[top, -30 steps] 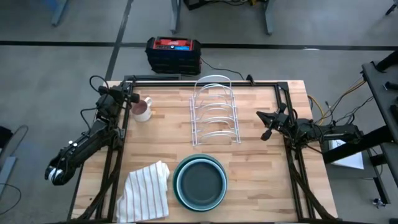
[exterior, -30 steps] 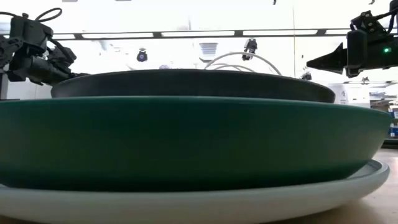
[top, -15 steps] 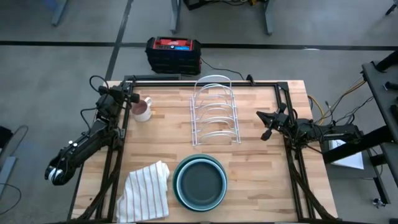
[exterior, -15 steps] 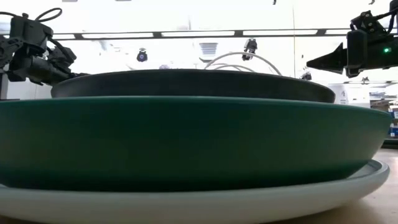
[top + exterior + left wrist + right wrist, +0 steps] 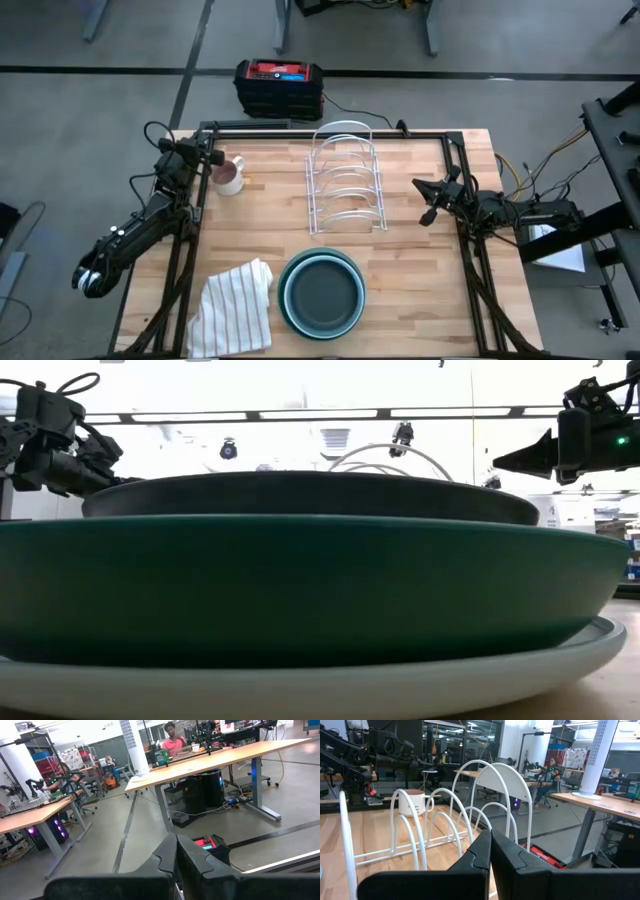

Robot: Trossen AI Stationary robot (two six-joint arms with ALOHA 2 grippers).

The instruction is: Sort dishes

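Both sets of jaws are clenched on nothing: the left gripper (image 5: pixel 213 158) at the upper left of the tabletop (image 5: pixel 420 270) beside a mug (image 5: pixel 231 177), the right gripper (image 5: pixel 424 198) at center right, likely parked. Between them the wire rack (image 5: pixel 346 185) holds no dishes. The dishes (image 5: pixel 321 293) sit nested at bottom center, beside a striped cloth (image 5: pixel 233 306), presumably awaiting sorting.

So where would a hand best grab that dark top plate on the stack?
By its raised rim, probably on the side facing the right hand. The dark top plate nests low inside the green plate; only its rim stands clear, so come from above, one finger inside.
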